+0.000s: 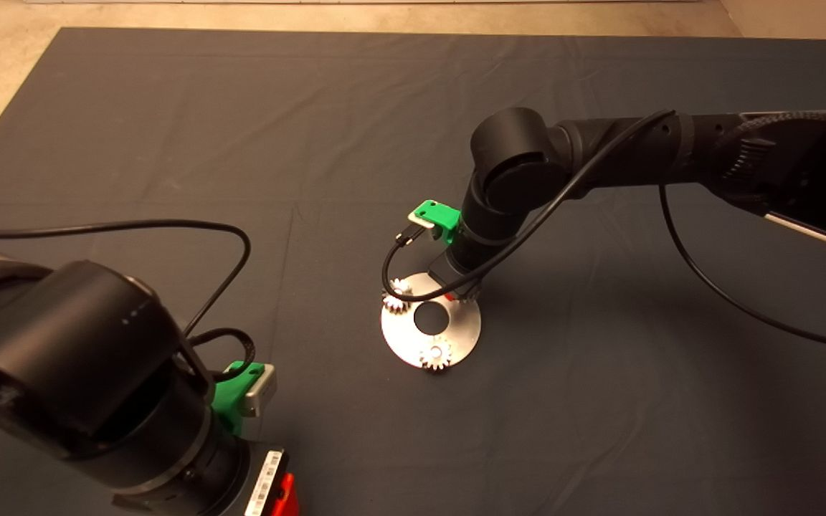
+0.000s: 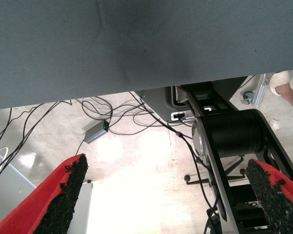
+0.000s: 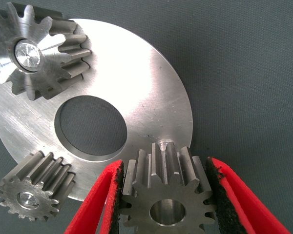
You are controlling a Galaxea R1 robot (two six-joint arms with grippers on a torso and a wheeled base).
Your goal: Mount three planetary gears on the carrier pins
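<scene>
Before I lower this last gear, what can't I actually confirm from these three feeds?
- Third pin: right wrist view shows only its tip; the held gear covers the rest, so alignment with the bore is unclear.
- Third gear in the head view: hidden under the right hand and wrist.
- Held gear's lower teeth: cut off by the right wrist picture's edge.
- Disc from the left wrist view: absent; the parked left hand faces the floor and cables.

Two toothed steel gears (image 3: 30,54) (image 3: 35,186) seated on disc (image 3: 151,92) pins, third gear (image 3: 167,192) above its pin (image 3: 164,145)
</scene>
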